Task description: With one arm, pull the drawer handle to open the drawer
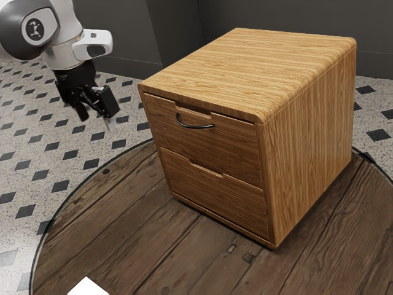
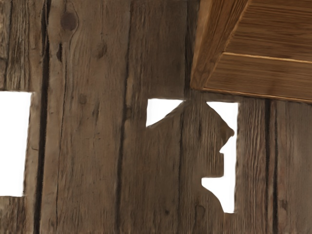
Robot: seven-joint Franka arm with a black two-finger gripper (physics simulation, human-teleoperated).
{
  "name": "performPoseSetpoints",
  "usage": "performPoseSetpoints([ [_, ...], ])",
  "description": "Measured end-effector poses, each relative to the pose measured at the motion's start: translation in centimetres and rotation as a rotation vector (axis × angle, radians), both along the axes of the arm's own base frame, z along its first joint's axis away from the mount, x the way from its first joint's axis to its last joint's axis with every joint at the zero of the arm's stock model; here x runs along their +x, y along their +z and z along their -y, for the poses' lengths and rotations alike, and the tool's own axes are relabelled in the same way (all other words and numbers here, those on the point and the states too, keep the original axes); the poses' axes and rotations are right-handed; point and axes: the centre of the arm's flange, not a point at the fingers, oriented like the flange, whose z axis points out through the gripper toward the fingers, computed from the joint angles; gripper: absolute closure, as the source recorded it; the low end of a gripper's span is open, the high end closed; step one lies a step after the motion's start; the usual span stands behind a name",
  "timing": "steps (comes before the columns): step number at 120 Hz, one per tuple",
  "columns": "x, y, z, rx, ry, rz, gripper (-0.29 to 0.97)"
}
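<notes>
My gripper (image 1: pixel 96 115) hangs well apart from the cabinet (image 1: pixel 245 92), toward the exterior view's left, fingers apart and empty. The top drawer (image 1: pixel 202 144) looks shut. Its thin black handle (image 1: pixel 195 125) sits just under the top edge. I judge the handle stiff and smooth, perhaps slippery. I'd pinch its middle and pull straight out.

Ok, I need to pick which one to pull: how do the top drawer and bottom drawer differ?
The top drawer carries a black curved handle below its notch; the bottom drawer shows a notch but no handle. The top drawer sits just under the cabinet top; the bottom drawer sits low, near the table. Both have the same wood grain and look shut.
</notes>
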Motion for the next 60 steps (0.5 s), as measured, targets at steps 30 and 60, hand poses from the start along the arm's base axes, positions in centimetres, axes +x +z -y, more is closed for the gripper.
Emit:
performPoseSetpoints([
  [30, -4.4, 10.8, -1.1, 0.017, -0.008, 0.199, 0.0],
  [60, -6.2, 12.7, -0.7, -0.012, -0.388, 0.225, 0.0],
])
